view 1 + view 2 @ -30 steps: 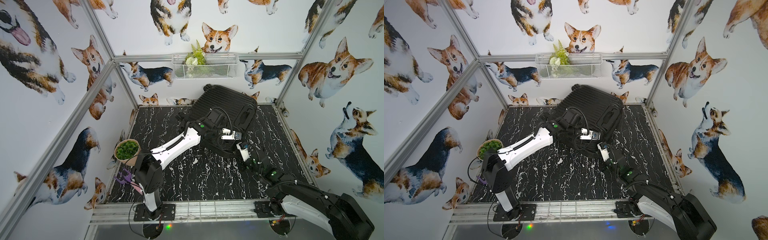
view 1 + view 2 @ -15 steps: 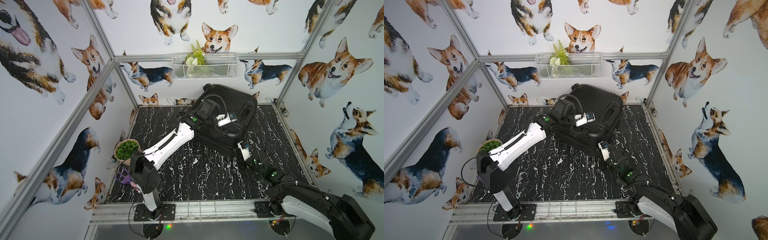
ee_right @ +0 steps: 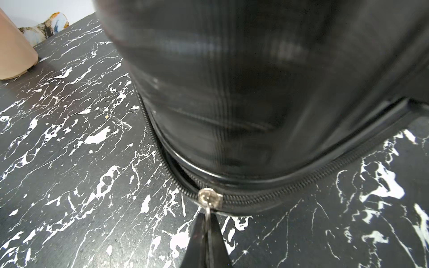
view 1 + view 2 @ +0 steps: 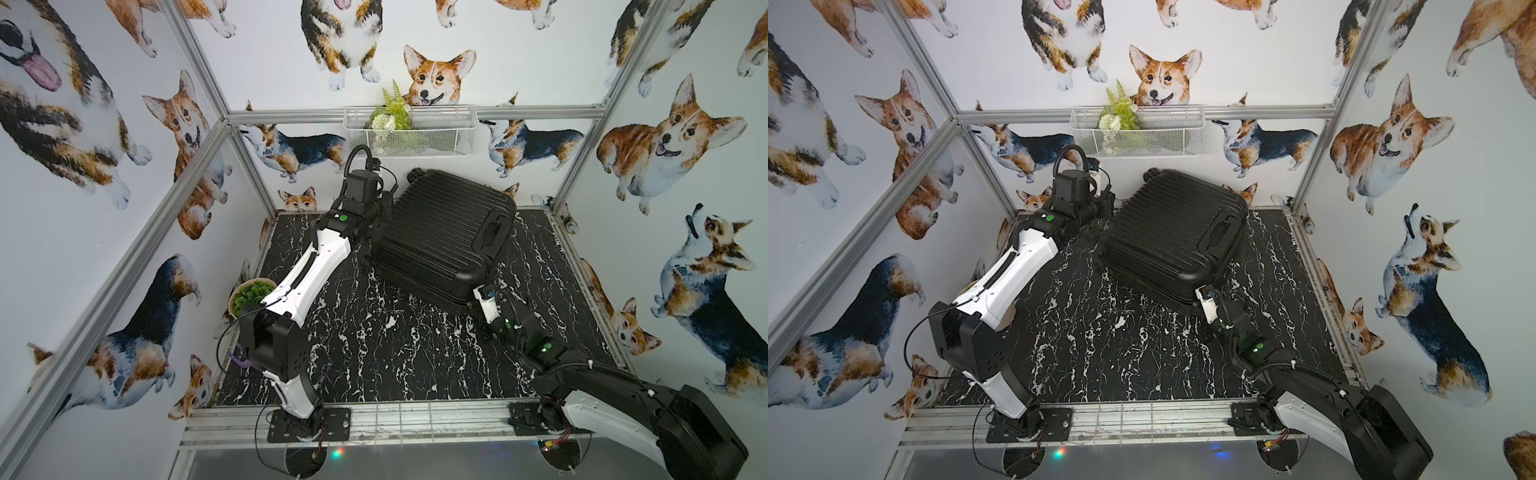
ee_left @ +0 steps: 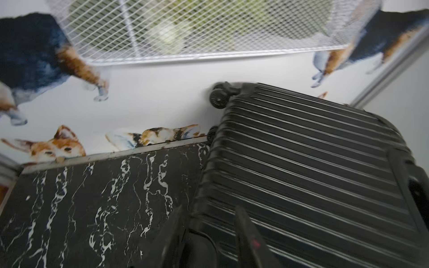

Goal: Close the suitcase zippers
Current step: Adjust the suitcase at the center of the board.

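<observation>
The black ribbed suitcase (image 4: 444, 237) (image 4: 1171, 232) lies flat on the marble floor near the back wall. My left gripper (image 5: 209, 213) is at its left edge (image 4: 376, 230). One finger lies over the ribbed lid and the other beside the shell, so they straddle the rim; blur hides whether they press on it. At the near corner my right gripper (image 3: 206, 218) (image 4: 482, 293) is shut on the silver zipper pull below the slider (image 3: 210, 197). On one side of the slider the zipper track (image 3: 301, 183) is joined. On the other side its teeth (image 3: 148, 123) lie apart.
A potted green plant (image 4: 252, 293) stands at the left wall behind my left arm; its tan pot (image 3: 14, 53) shows in the right wrist view. A white wire basket (image 4: 409, 133) (image 5: 185, 30) hangs on the back wall above the suitcase wheels (image 5: 217, 98). Metal frame rails border the floor.
My left arm has swung from on top of the suitcase lid, back and off to its left edge, and its jaws have narrowed. The right gripper has stayed at the near corner.
</observation>
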Motion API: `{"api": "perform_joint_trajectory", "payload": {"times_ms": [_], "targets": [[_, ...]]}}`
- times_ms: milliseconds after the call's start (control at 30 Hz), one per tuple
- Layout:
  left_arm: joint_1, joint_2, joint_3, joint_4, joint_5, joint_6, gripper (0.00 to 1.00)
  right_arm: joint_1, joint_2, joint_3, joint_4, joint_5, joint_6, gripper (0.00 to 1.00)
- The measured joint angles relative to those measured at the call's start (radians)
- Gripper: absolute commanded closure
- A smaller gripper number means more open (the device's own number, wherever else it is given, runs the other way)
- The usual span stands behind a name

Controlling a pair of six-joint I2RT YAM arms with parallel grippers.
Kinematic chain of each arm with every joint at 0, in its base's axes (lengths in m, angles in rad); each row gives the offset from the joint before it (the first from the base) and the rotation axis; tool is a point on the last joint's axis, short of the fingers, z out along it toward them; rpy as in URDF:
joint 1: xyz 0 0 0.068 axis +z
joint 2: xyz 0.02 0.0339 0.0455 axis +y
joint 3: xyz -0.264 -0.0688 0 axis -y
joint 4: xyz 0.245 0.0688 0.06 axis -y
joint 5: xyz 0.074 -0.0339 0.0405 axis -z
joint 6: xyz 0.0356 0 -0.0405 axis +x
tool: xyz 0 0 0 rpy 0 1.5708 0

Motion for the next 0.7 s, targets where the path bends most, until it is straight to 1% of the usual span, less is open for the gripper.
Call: {"api": "perform_joint_trajectory", "payload": {"times_ms": [67,167,367,500,700], "targets": [[0.031,0.051,0.039,-0.034,-0.005,-0.040,0.67,0.000,0.000,0.004,-0.005,-0.003,0.000,1.00],[0.057,0.135,0.113,-0.095,-0.005,-0.065,0.67,0.000,-0.002,0.006,-0.011,-0.003,0.000,1.00],[0.065,0.279,0.265,-0.230,0.044,-0.060,0.65,0.000,-0.020,0.006,-0.022,0.001,0.000,1.00],[0.067,0.358,0.360,-0.349,0.050,-0.032,0.64,0.000,-0.036,0.006,-0.034,0.012,0.000,1.00],[0.067,0.382,0.375,-0.483,0.033,0.013,0.64,0.000,-0.077,0.005,-0.077,0.047,0.000,1.00]]}}
